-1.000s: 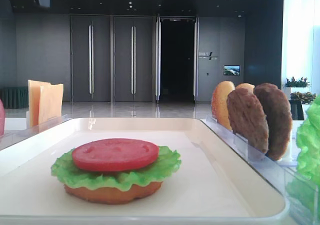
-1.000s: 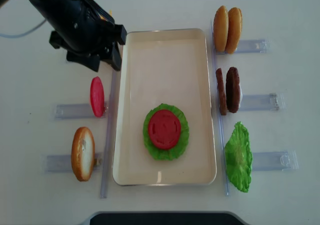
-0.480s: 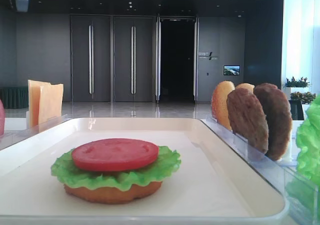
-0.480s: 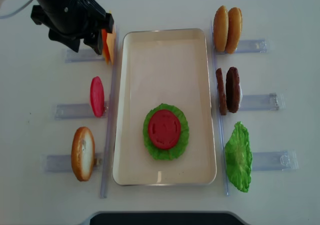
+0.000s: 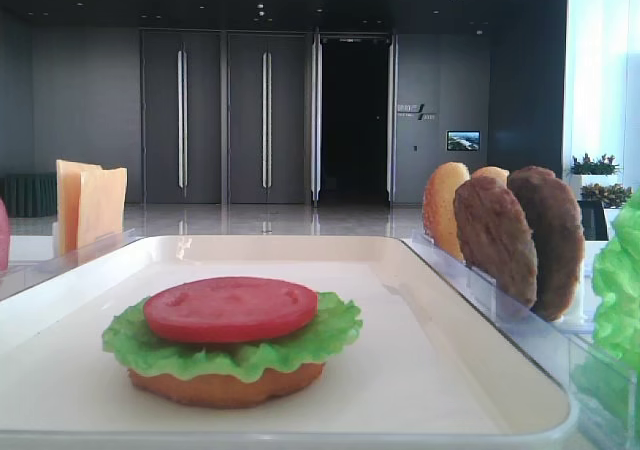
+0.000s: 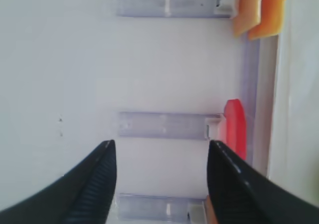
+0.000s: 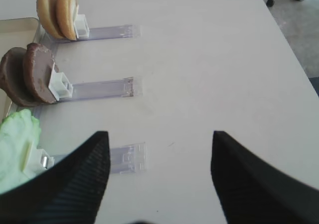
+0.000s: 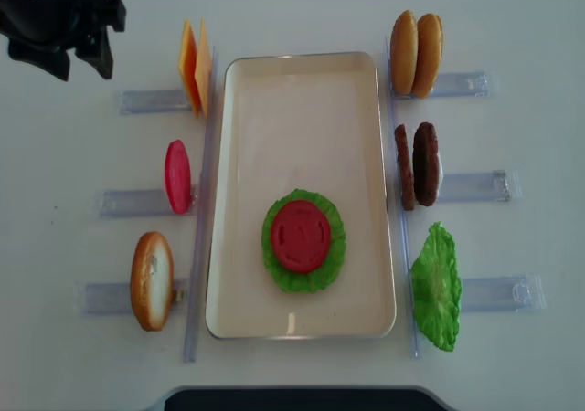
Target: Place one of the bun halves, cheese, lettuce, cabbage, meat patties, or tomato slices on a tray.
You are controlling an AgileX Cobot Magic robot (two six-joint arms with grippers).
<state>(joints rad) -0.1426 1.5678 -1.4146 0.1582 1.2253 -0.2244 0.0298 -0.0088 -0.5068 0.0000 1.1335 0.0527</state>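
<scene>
At the far left corner of the table my left gripper (image 8: 80, 57) hangs with its jaws spread wide and nothing between them. Just to its right stand the cheese (image 8: 195, 66) slices, thin, flat yellow-orange squares held on edge in a clear holder (image 8: 151, 100), their faces turned left and right. I judge the left arm the nearer one for them, and it would need to close across their thin edge.

Nearer along the left row stand a smooth red tomato slice (image 8: 177, 176) and a domed golden bun half (image 8: 152, 280). In the cream tray (image 8: 306, 71), toward its near end, a flat bun base carries ruffled lettuce (image 8: 316, 279) and a second tomato disc.

On the right, rough brown meat patties (image 8: 417, 164) stand upright. My right gripper (image 7: 159, 171) is wide too, empty.
</scene>
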